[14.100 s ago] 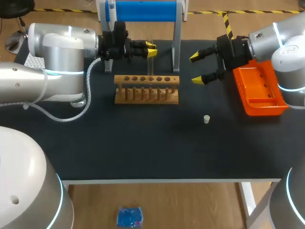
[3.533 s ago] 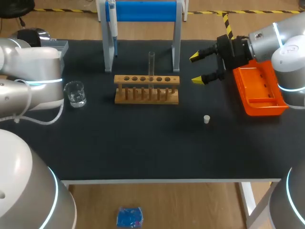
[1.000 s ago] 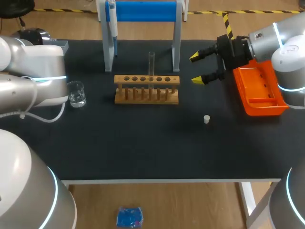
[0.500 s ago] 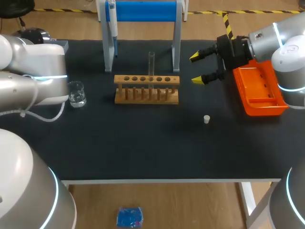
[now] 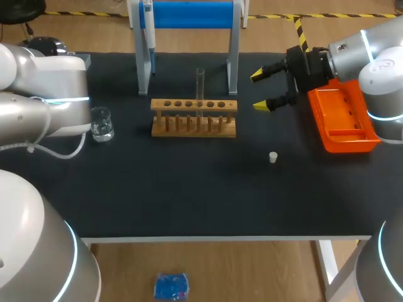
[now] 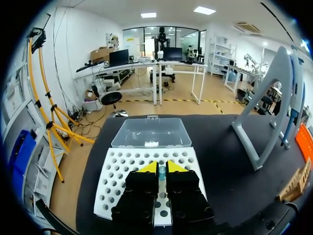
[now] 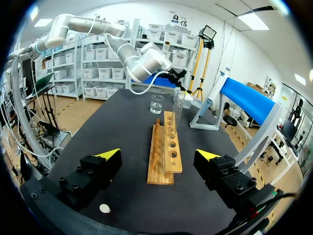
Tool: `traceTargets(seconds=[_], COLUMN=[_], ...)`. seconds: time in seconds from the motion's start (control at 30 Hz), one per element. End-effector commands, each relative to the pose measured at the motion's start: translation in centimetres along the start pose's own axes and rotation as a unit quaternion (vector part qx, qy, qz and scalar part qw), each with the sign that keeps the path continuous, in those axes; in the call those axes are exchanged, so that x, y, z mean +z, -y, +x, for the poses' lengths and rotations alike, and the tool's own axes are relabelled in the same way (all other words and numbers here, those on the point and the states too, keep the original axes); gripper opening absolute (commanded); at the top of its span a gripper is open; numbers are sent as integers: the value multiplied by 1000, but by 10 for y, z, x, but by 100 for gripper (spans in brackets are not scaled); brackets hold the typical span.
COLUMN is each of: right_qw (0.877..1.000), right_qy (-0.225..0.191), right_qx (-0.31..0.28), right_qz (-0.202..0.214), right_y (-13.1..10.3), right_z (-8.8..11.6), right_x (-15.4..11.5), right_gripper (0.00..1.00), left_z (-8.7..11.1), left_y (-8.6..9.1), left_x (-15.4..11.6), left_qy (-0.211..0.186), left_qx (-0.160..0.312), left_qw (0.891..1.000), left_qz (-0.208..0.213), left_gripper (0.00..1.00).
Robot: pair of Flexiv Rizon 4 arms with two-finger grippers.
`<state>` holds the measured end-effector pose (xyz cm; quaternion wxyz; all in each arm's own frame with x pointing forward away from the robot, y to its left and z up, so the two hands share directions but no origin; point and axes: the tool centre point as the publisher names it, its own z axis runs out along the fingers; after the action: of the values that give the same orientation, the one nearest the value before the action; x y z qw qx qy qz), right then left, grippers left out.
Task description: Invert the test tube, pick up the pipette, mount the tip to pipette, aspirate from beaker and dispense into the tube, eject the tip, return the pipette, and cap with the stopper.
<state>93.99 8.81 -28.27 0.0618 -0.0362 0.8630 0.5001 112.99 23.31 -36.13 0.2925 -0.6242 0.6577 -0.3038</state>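
My left gripper (image 6: 162, 168) hangs over the white tip box (image 6: 117, 181), shut on a small bluish pipette tip (image 6: 162, 171) standing in one of its holes. From above, the left arm hides this gripper. A glass test tube (image 5: 200, 83) stands upright in the wooden rack (image 5: 194, 117). The pipette (image 5: 150, 28) hangs on the blue stand. A beaker (image 5: 100, 123) with clear liquid sits left of the rack. The white stopper (image 5: 272, 157) lies on the mat. My right gripper (image 5: 264, 90) is open and empty, right of the rack (image 7: 166, 152).
An orange tray (image 5: 343, 116) sits at the right edge, beside my right arm. The tip box's clear lid (image 6: 149, 133) lies open ahead of my left gripper. The stand's grey legs (image 6: 264, 112) rise beside the box. Bare dark mat stretches in front of the rack.
My left arm has moved a long way, down over the tip box. The right arm, tube, beaker and stopper have not moved.
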Motion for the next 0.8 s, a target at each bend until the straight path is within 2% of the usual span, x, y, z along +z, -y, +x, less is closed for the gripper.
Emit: traceTargets(seconds=[0.03,0.8], right_qw=[1000,1000], right_qy=[0,0], right_qx=[0,0], right_qz=[1,1], right_y=[0,0], right_z=[0,0], right_x=[-1,-1], right_gripper=[100,100], left_z=[1,8], left_y=[1,40], left_x=[-4,-45], left_qy=[1,16], left_qx=[1,33], left_qw=[1000,999], left_qz=[0,35], left_gripper=[0,0])
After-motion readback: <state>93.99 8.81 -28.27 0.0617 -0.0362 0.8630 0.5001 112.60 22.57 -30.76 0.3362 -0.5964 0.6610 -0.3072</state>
